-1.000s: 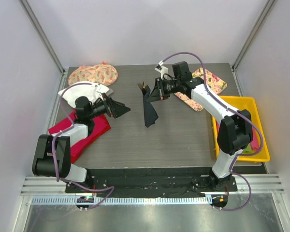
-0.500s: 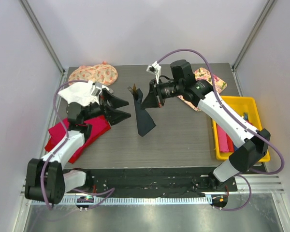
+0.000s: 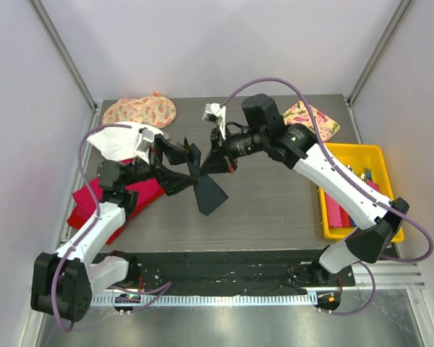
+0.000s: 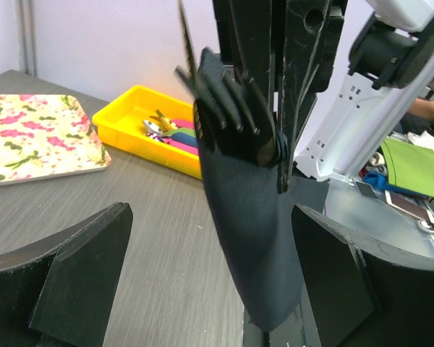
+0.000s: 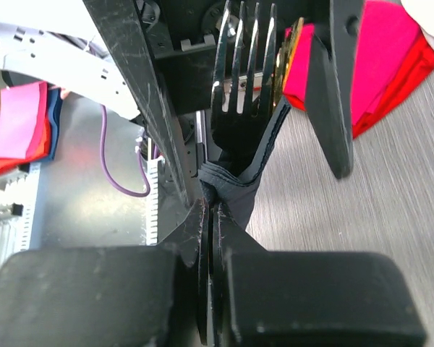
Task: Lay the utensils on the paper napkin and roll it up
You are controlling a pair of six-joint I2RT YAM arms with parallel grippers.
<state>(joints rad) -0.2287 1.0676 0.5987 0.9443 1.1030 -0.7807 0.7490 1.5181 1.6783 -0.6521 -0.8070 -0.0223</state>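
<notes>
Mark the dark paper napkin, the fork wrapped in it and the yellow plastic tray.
dark paper napkin [image 4: 257, 238], left wrist view, hanging middle.
fork [image 5: 242, 65], right wrist view, tines.
yellow plastic tray [image 3: 362, 148], top view, far rim.

Overhead rear view, two close opposed wrist views, paper napkin [image 4: 249, 231] in all.

Top view bright, even, diffuse light; faint soft shadows on counter [image 3: 275, 202]. Left wrist view: fork [image 4: 228, 108] motion-blurred, napkin [image 4: 253, 231] near black, near jaws soft. Right wrist view: glare on fork tines, foreground jaws possibly defocused.
</notes>
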